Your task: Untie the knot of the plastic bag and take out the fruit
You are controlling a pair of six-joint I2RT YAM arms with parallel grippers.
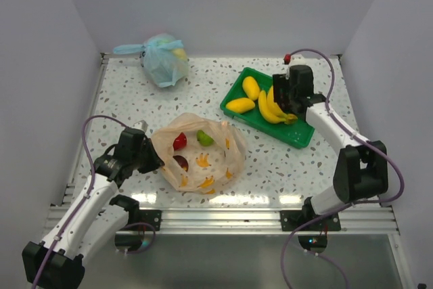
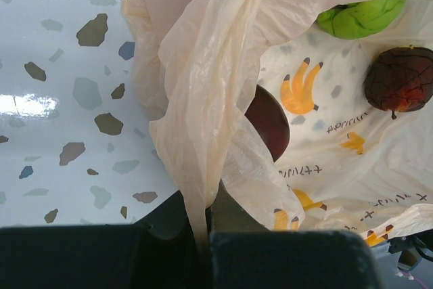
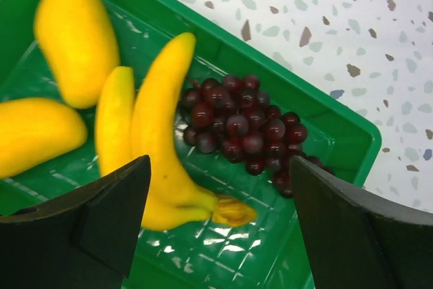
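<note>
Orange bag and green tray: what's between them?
Nothing but bare speckled tabletop lies between the orange bag and the green tray; the top view shows it.

Beneath the right gripper (image 3: 220, 174), bananas (image 3: 159, 133) and grapes (image 3: 243, 130) crowd the green tray (image 3: 304, 93); bare tabletop (image 3: 352, 25) lies beyond its rim.

Plastic bag (image 1: 197, 153) lies left of the tray (image 1: 301, 133) holding grapes (image 3: 243, 130).

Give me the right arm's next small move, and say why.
Probably lower the right pincer into the tray and close it on the grapes. Its jaws stand open over the bananas and grapes, holding nothing, while a lime and an apple lie in the bag, whose edge the left pincer grips.
</note>
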